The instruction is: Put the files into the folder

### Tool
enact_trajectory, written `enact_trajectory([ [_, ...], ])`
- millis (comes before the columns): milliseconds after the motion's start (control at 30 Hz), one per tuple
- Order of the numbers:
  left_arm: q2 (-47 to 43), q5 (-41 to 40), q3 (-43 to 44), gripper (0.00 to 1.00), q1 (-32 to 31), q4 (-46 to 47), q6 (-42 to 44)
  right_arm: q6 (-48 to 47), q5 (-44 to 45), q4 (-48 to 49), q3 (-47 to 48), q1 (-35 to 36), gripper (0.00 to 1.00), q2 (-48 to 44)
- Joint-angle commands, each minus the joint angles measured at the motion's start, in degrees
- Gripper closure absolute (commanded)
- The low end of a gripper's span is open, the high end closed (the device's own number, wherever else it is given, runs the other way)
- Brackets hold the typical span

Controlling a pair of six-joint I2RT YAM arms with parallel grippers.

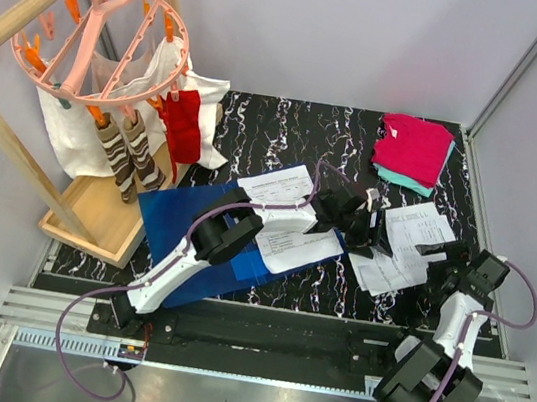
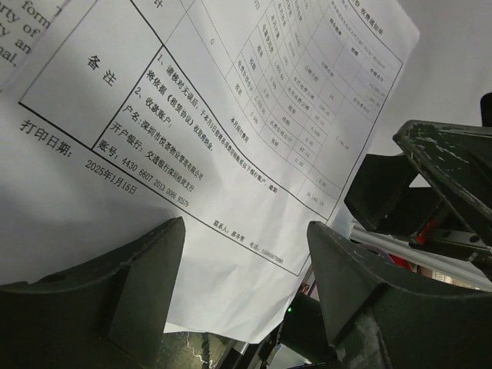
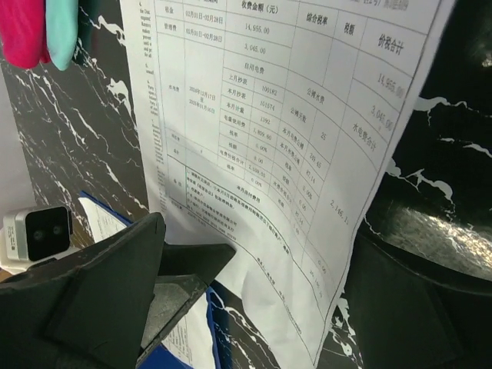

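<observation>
One printed white paper sheet lies overlapping the right half of the thin glossy blue plastic folder [image 1: 184, 224]. As far as I can tell the sheet sits on top of it rather than tucked inside. A loose fan of more sheets [image 1: 406, 244] rests well to the folder's right, so by my reckoning the filing has barely begun. These sheets look bowed and crisp, covered in black tables and text. Between the folder and the loose pile, the left gripper [image 1: 366, 228] hovers with jaws parted, holding nothing. Over the pile's side farthest from the folder, the right gripper [image 1: 433, 253] gapes wide, also empty.
</observation>
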Motion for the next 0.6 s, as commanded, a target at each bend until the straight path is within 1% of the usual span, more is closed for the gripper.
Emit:
enact_trajectory([
  [0,-2.01,-0.58,-1.36,0.28,0.55,-2.54,0.75,-2.68,0.23,0.79,4.20,0.20,0.00,2.22],
  [67,-1.75,-0.23,-1.27,0.28,0.46,-2.19,0.48,-2.59,-1.44,0.96,3.94,0.20,0.02,2.57],
  [167,-1.31,0.39,-0.75,0.28,0.29,-2.01,0.48,-2.33,-3.55,2.19,3.06,0.20,0.10,1.52],
  [200,-1.39,0.56,-0.57,0.28,0.29,-2.01,0.57,-2.33,-3.55,2.37,2.97,0.11,0.15,0.30],
  [267,-1.66,0.65,-0.39,0.28,0.38,-2.10,1.53,-2.59,-2.77,2.45,2.80,0.20,0.22,-1.11],
  [300,-1.75,0.56,-0.39,0.28,0.38,-2.71,1.88,-2.68,-2.41,2.80,2.71,0.11,0.31,-2.43],
  [400,-2.10,0.30,-0.04,0.28,0.38,-3.16,3.20,-2.06,-1.18,4.55,1.83,0.20,0.48,-3.40],
  [433,-2.27,0.65,0.22,0.28,0.38,-3.16,3.38,-2.06,-0.31,4.82,1.31,0.20,0.59,-3.58],
  [500,-2.36,1.35,0.48,0.28,0.38,-3.16,4.00,-1.36,1.01,6.66,0.60,0.20,0.69,-3.58],
  [533,-2.62,1.35,0.83,0.28,0.29,-3.24,4.35,-1.01,1.71,7.63,-0.27,0.20,0.77,-3.41],
  [567,-3.06,1.09,0.92,0.28,0.29,-3.51,5.22,-0.40,1.81,8.60,-0.63,0.20,0.79,-3.23],
])
